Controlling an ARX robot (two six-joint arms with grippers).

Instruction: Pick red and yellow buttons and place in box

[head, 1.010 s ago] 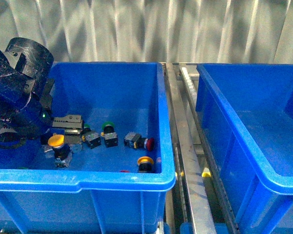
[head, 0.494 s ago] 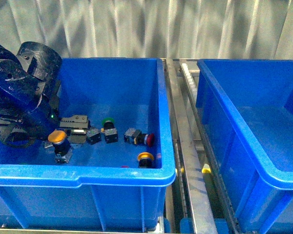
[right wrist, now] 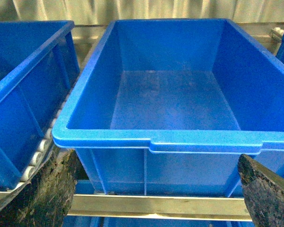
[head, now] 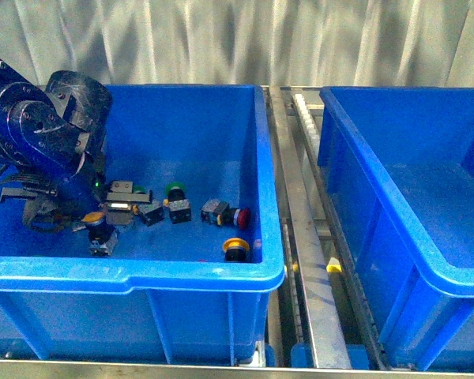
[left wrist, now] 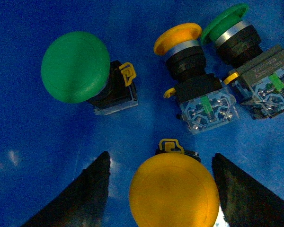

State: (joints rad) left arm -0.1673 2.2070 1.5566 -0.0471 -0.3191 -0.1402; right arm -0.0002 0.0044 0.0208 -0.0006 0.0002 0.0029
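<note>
While the left arm reaches down into the left bin (head: 142,272), the left hand (left wrist: 160,161) hangs right over a yellow button (left wrist: 173,191). The hand is released: its two dark fingers (left wrist: 80,198) stand one on each side of the domed cap, blue floor shows in both gaps, and I see no contact.

Over to the front view, reading out from that button. A green button (head: 174,189) sits between two and three o'clock. The red button (head: 238,215) lies on its side at three o'clock. A second yellow button (head: 235,247) rests toward four o'clock, close to the bin's near wall. All of them are down on the bin floor.

At three o'clock from the bin runs a metal roller rail (head: 300,197), and just past it stands the box (head: 395,213), deep and bright blue. The right hand (right wrist: 154,158) faces the box's near wall from outside, released as well, fingers spread wide.

Behind it all hangs a pleated silver-grey backdrop (head: 221,39).
</note>
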